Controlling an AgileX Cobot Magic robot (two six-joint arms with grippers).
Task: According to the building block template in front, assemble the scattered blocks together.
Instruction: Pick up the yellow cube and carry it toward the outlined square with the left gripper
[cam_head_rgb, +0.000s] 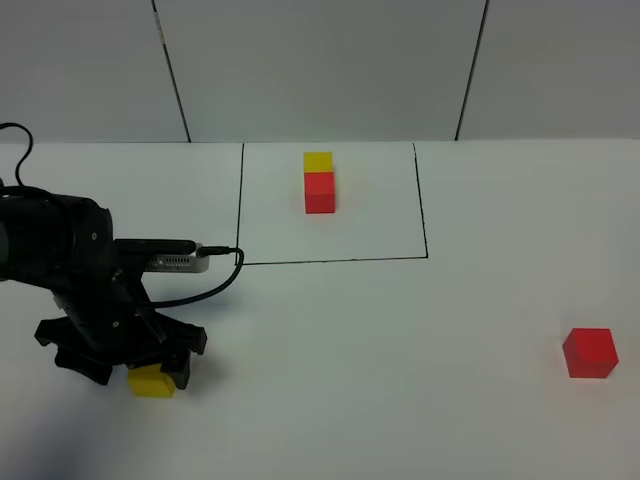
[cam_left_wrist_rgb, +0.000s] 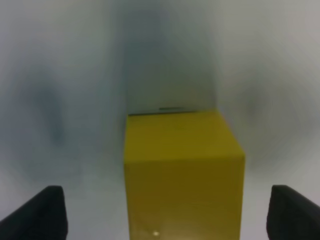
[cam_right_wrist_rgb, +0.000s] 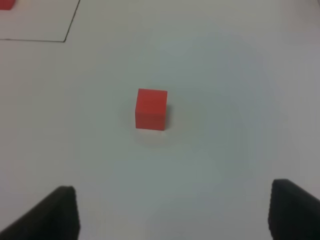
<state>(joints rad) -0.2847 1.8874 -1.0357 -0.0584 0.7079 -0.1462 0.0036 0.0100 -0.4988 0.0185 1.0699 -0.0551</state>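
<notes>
The building block template, a yellow cube (cam_head_rgb: 318, 161) touching a red cube (cam_head_rgb: 320, 192), sits inside a black-lined rectangle (cam_head_rgb: 330, 260) at the back middle. Of the scattered blocks, the yellow one (cam_head_rgb: 152, 382) lies at the front left under my left gripper (cam_head_rgb: 135, 368). In the left wrist view this yellow block (cam_left_wrist_rgb: 182, 170) fills the space between the widely open fingers (cam_left_wrist_rgb: 40, 215), which stand apart from its sides. The red scattered block (cam_head_rgb: 590, 353) rests alone at the right. My right gripper (cam_right_wrist_rgb: 172, 215) hovers open some way short of the red block (cam_right_wrist_rgb: 151, 109).
The white table (cam_head_rgb: 400, 340) runs back to a pale panelled wall. A black cable (cam_head_rgb: 205, 285) trails from the left arm toward the rectangle's near left corner. The frame's corner line (cam_right_wrist_rgb: 67, 37) shows in the right wrist view.
</notes>
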